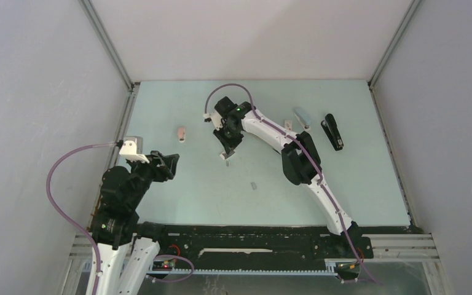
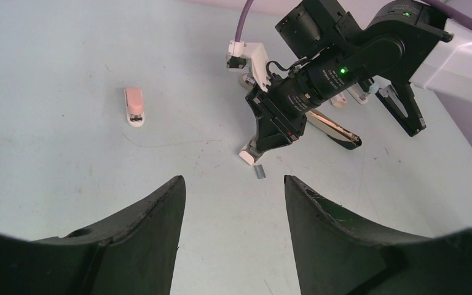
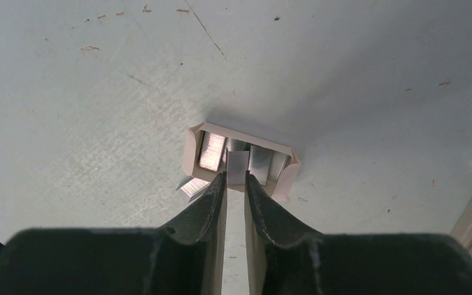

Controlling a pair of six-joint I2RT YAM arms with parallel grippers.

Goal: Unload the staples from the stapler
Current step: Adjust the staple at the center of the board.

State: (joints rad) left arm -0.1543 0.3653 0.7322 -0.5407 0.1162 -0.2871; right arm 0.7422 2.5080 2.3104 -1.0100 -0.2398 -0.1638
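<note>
Several staples (image 3: 212, 150) — short silvery strips, bright and finely ribbed — stand side by side in a small beige cardboard box (image 3: 190, 153), open-topped, near the middle of the table (image 3: 67, 92).

One staple strip (image 3: 238, 165) is pinched between the fingers (image 3: 212, 200) of the right gripper (image 3: 235, 178), which are drawn almost together on it. The gripper points steeply down into the box, most likely because so thin a strip offers a hold only edge-on. Whether it is going in or coming out cannot be told.

One loose strip (image 3: 190, 186) lies flat, just beside the box's near-left corner. A small grey sliver (image 1: 253, 184), probably another strip, lies alone nearer the arm bases.

Left gripper (image 2: 233, 181): fingers well apart, nothing between them. It is held high at the left of the table, facing the work, apparently kept clear of the right arm.

Pink stapler (image 2: 134, 106): left of the box, well apart, untouched. Black stapler (image 1: 332, 131): far right, untouched.
</note>
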